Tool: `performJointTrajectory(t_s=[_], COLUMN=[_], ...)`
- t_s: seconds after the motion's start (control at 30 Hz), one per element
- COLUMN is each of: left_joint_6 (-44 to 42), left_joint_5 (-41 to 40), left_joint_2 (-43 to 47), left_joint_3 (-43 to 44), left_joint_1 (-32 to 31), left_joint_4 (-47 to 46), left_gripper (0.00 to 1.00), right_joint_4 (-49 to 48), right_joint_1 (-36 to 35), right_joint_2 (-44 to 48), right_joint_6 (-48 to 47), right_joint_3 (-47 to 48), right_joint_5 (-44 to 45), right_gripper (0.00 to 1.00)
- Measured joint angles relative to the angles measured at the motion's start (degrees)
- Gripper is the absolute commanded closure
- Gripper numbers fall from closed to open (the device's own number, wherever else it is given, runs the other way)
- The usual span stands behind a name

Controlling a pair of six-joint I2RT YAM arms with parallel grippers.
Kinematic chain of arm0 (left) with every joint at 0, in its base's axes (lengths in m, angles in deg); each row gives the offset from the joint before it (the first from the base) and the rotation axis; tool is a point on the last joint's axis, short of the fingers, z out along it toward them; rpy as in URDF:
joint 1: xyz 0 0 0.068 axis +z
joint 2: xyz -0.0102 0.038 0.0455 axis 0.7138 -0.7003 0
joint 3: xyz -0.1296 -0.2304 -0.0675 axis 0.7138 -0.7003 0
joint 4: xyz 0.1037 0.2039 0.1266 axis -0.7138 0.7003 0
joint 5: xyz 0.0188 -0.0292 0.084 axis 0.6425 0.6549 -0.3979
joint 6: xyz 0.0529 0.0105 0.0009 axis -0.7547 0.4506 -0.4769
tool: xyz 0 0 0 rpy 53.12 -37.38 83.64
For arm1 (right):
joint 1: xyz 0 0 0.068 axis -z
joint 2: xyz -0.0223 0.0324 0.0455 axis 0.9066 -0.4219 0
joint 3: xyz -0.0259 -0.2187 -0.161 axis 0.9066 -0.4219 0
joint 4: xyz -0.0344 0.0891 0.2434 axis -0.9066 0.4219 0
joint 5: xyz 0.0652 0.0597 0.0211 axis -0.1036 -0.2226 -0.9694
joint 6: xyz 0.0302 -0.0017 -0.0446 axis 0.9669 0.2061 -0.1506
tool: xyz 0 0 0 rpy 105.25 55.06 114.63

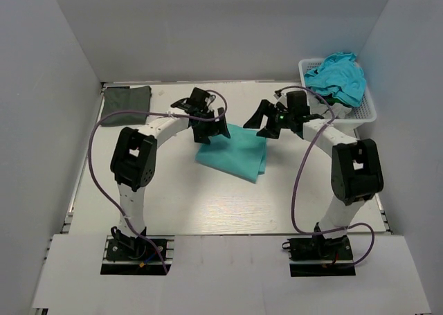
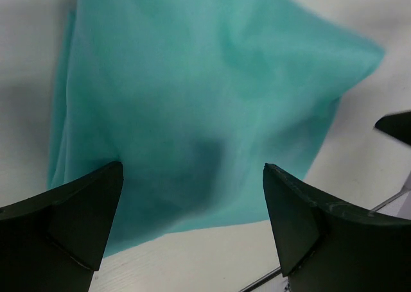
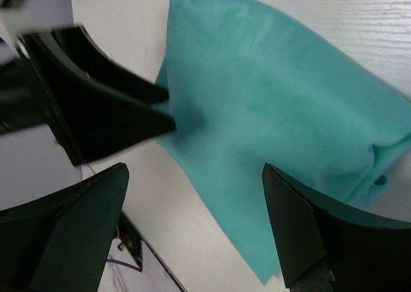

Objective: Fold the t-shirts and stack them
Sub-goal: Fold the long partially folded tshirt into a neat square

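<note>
White worktop (image 1: pixel 208 204), grey walls: a folded teal shirt (image 1: pixel 239 152) lies at centre, just past the arms' bases. The left claw (image 1: pixel 213 129) and right claw (image 1: pixel 261 121) hang over its far edge, jaws spread wide, gripping nothing and seemingly clear of the cloth. Farther back, a dark shirt (image 1: pixel 126 97) sits folded in the left corner, and turquoise shirts (image 1: pixel 339 76) fill a white basket (image 1: pixel 367 111) at right.

Can see only part of the teal t-shirt (image 1: pixel 232 152) from the top: 11 o'clock corner lost under the left gripper (image 1: pixel 213 133). Cut off at 12 o'clock in the left wrist view, at 3 o'clock in the right wrist view; soft-focused in both. Cannot count the turquoise-blue t-shirts (image 1: pixel 337 77) heaped in the basket (image 1: pixel 363 111) at 2 o'clock.
</note>
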Motion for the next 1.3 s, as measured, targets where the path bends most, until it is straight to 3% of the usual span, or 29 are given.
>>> performJointTrajectory(t_s=[0.33, 0.5, 0.7, 0.87, 1.07, 1.3], left_joint_6=[2.67, 4.09, 3.93, 2.21, 0.22, -0.98], left_joint_5=[0.17, -0.44, -5.97, -11.43, -12.39, -11.96], left_joint_2=[5.18, 8.24, 8.39, 8.46, 6.4, -4.72], left_joint_3=[-16.2, -20.17, -15.96, -6.6, -3.67, -0.92], left_joint_1=[-0.94, -1.97, -2.6, -2.27, -1.66, -1.6], left_joint_4=[-4.39, -4.9, 0.13, 1.86, 0.57, -0.02], left_gripper=[0.0, 0.0, 0.0, 0.0, 0.0, 0.0], right_joint_4=[-5.86, -5.38, -2.01, 1.57, 0.98, -0.61], right_joint_1=[1.2, 1.53, 1.22, 0.52, -1.2, -3.23], right_joint_2=[-13.94, -17.68, -17.11, -9.01, 6.56, 5.57], right_joint_6=[5.46, 3.8, -0.09, -4.04, -6.38, -8.11], right_joint_3=[0.46, 5.97, 7.54, 6.45, -2.23, -13.18], right_joint_5=[2.47, 2.01, 2.47, 2.8, -2.01, -12.04], right_gripper=[0.1, 0.1, 0.1, 0.1, 0.1, 0.1])
